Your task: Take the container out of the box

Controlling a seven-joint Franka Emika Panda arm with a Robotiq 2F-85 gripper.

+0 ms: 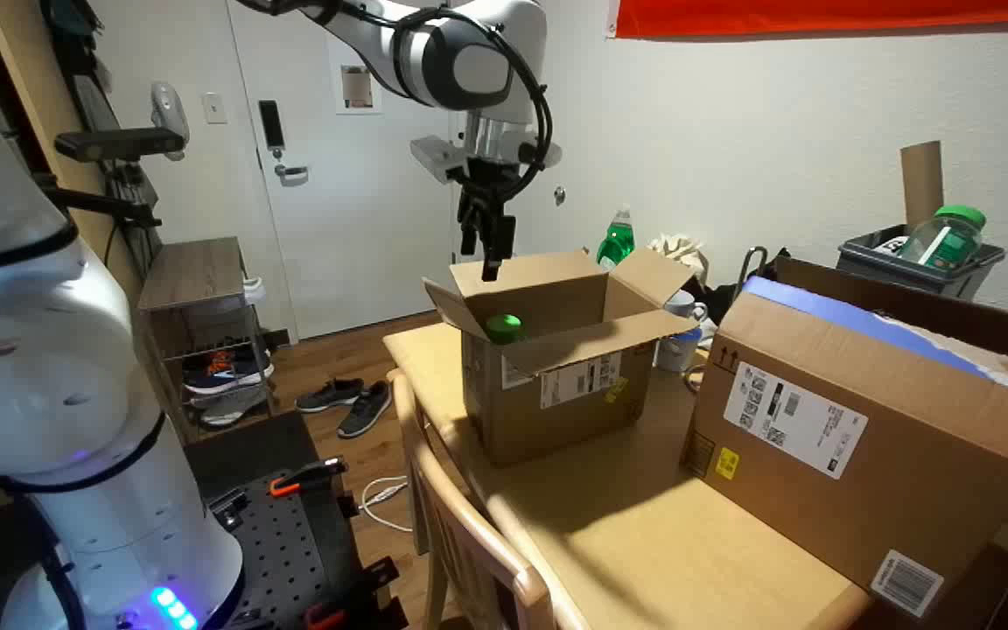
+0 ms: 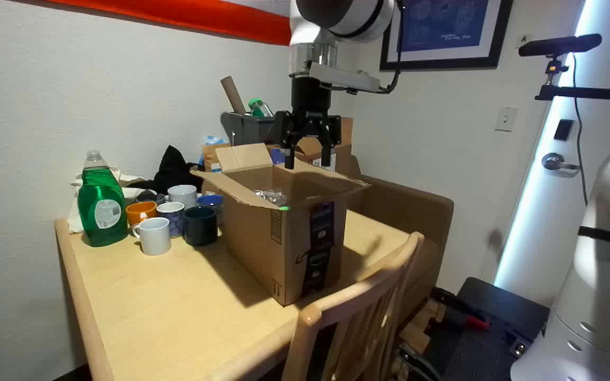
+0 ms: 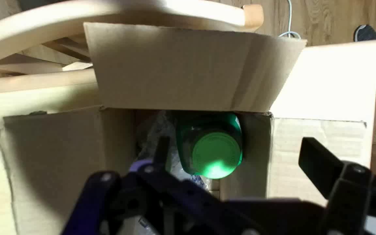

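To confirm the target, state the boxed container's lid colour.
The lid is green, seen best in the wrist view.

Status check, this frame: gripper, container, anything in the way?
Gripper open, above the box. Green-lidded container inside, ungripped. Crinkled plastic beside it, nothing on top.

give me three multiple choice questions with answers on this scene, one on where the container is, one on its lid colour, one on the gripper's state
1. Relative to the box, the container is:
A. behind it
B. beneath it
C. inside it

2. The container's lid is:
A. green
B. orange
C. white

3. The gripper is:
A. shut on the lid
B. open, holding nothing
C. shut, holding nothing

Right letters:
1. C, since the wrist view, looking down into the box, shows the container there.
2. A, since the round lid shows green in the wrist view.
3. B, since the fingers stand apart in an exterior view with nothing between them.
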